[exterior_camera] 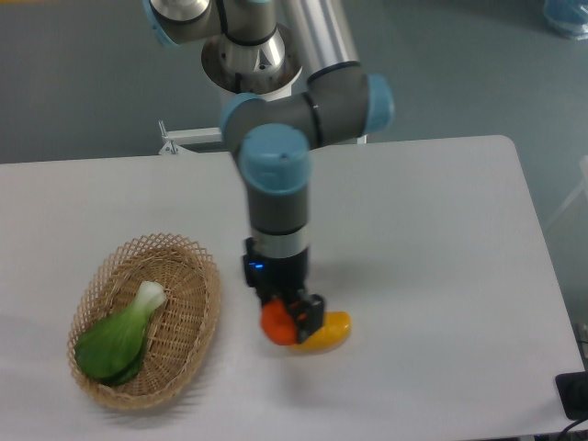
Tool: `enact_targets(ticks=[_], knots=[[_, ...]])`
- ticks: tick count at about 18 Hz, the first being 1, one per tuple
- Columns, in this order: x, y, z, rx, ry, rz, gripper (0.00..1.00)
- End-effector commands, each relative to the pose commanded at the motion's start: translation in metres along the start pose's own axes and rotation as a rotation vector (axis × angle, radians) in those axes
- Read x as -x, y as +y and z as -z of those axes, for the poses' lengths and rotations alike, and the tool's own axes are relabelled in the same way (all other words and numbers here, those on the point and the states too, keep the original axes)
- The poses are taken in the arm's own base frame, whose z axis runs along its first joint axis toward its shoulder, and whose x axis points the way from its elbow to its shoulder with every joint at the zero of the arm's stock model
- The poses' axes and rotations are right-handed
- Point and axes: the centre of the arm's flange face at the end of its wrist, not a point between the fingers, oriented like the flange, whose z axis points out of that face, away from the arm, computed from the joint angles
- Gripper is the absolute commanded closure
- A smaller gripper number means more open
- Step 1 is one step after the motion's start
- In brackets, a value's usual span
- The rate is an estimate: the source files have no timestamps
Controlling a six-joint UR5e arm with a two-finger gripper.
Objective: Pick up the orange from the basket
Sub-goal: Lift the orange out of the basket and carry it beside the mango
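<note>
A white table fills most of the view, with dull grey floor behind it and the arm's base mounted at the far edge. The arm reaches down over the middle of the table, and its hand is clamped on the orange, whose bright skin shows to the left of the dark fingers. The fruit hangs clear of the basket, well to its right and outside the rim, so the pick itself looks done.

The orange sits directly in front of the mango, hiding that fruit's left end; whether the two touch, or the orange is simply held above it, cannot be told from this angle. The purple-red vegetable is not visible, and may be behind the wrist.

The basket lies at the left of the table with only a bok choy in it, its white stem pointing up toward the far rim and its green leaves pressed against the near wall. The grip comes from straight above, the forearm vertical, which seems sensible for a round fruit lifted out of a shallow, walled container: the fingers close on opposite sides without catching the wicker.
</note>
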Motion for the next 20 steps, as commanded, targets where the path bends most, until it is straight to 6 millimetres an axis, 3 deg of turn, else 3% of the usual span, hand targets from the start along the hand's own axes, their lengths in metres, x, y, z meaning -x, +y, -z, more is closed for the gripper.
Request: enact_targets(ticks=[8,11,13,20], knots=[[0.030,0.048,-0.018,0.077,0.001,0.051,0.27],[0.036,0.053,-0.022,0.108,-0.007,0.033,0.27],[0.057,0.071,-0.023,0.115,-0.017,0.009,0.27],[0.074,0.078,-0.015,0.148,0.036,0.026,0.28]])
